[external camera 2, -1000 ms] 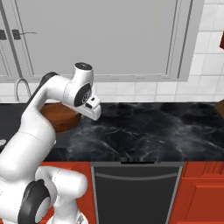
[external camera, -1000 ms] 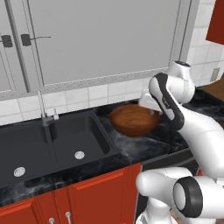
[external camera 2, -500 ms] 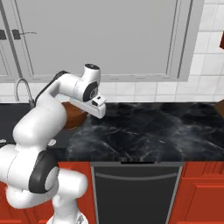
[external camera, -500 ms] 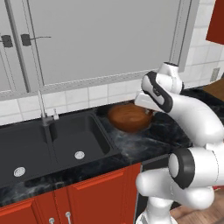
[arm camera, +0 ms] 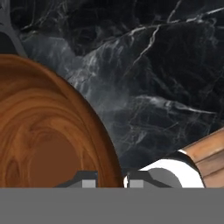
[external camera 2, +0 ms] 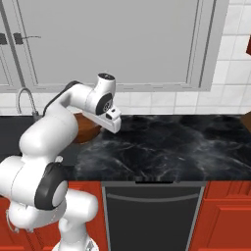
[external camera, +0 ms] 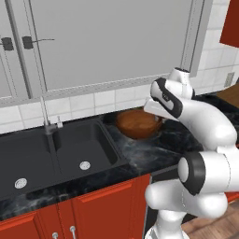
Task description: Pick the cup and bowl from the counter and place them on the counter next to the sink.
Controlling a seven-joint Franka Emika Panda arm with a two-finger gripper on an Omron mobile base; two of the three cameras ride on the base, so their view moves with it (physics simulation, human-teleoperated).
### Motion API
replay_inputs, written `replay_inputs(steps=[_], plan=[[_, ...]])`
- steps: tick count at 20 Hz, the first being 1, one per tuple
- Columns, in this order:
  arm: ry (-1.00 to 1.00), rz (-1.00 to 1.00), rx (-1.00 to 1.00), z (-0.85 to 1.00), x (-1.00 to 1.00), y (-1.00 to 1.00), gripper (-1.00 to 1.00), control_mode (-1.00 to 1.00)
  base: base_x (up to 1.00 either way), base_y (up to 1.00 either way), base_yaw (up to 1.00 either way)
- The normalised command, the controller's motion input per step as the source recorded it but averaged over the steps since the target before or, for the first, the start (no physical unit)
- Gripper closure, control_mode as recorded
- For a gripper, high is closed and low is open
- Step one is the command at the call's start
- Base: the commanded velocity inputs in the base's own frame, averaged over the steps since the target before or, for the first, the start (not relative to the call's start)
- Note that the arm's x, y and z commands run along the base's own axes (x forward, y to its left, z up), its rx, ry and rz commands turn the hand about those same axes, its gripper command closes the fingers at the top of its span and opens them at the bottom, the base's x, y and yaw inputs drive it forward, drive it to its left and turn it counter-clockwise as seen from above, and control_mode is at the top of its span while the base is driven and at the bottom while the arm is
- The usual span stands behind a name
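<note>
The bowl point(external camera: 137, 123), wide and dark brown wood, is over the black marble counter point(external camera: 154, 151) just right of the sink point(external camera: 70, 154). My gripper point(external camera: 158, 114) is shut on its right rim, one fingertip inside and one outside. In the hand view the rim point(arm camera: 105, 144) runs between my gripper point(arm camera: 111, 179) fingertips. From the right base view the bowl point(external camera 2: 86, 128) is partly behind my arm, with the gripper point(external camera 2: 101, 128) at its edge. Whether the bowl rests on the counter or hangs just above it I cannot tell. The cup is out of view.
A slim faucet point(external camera: 45, 116) stands behind the double-basin sink. Grey wall cabinets point(external camera: 107, 42) hang low over the tiled backsplash. A long stretch of counter point(external camera 2: 171, 142) runs to the right of the bowl, above a dark appliance front point(external camera 2: 147, 215).
The arm has swung its elbow forward and carried the bowl a little farther back toward the wall beside the sink. The grip on the rim is unchanged.
</note>
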Motion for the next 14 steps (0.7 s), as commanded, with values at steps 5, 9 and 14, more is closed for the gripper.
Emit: replay_inputs(steps=[5,9,14], plan=[[0.0,-0.05,0.0,-0.15,-0.07,-0.01,1.0,-1.0,0.0,0.0,0.0],[0.0,-0.05,0.0,-0.43,0.0,0.0,1.0,-1.0,0.0,0.0,0.0],[0.0,-0.06,0.0,-0.44,0.0,0.0,1.0,-1.0,0.0,0.0,0.0]])
